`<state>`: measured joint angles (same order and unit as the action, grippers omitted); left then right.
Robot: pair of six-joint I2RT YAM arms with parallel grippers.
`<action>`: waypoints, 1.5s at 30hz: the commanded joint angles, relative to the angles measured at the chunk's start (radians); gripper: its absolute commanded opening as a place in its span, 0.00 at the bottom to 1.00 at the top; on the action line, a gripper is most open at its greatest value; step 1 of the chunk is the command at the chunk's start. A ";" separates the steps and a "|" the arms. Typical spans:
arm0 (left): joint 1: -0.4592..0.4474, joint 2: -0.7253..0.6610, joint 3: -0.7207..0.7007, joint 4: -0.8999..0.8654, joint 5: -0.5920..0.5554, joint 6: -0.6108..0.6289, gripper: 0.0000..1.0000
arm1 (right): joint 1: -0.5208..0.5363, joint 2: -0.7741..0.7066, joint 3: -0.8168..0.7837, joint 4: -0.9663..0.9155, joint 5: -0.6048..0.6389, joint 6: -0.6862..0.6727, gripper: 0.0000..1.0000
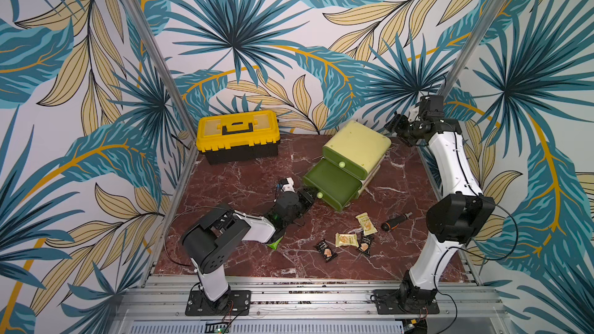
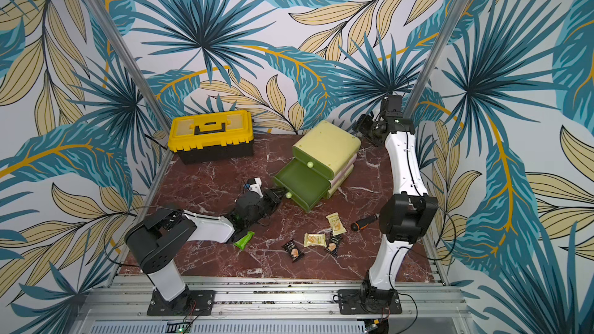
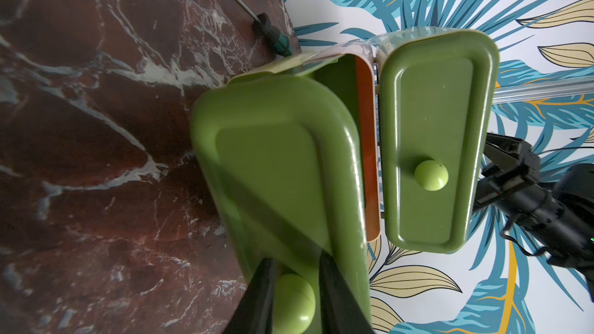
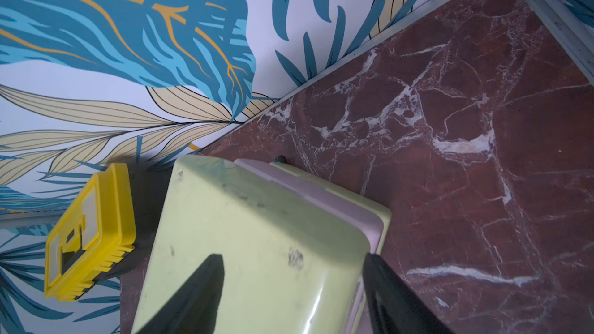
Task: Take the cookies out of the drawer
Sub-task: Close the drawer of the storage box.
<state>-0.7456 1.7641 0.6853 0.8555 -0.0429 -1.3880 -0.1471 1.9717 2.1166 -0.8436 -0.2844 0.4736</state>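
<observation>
A stacked drawer cabinet with a pale green top stands at the back of the table. Its middle dark green drawer is pulled out and I see no packet inside it. My left gripper is shut on that drawer's round knob, one black finger on each side. Cookies lie on the table in front: two pale yellow packets, two black ones, and a green one partly under my left arm. My right gripper hangs open over the cabinet's back right corner, holding nothing.
A yellow and black toolbox stands shut at the back left. A black screwdriver with an orange ring lies right of the packets. Another screwdriver lies beyond the cabinet in the left wrist view. The upper drawer is shut.
</observation>
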 commanded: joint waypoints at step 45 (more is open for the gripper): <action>-0.001 0.177 0.331 -0.099 0.046 0.100 0.27 | 0.067 -0.025 -0.188 -0.069 -0.402 -0.153 0.64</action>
<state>-0.7429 1.9362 0.9546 0.7712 -0.0109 -1.3140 -0.1234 1.9766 1.9598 -0.8631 -0.6220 0.3172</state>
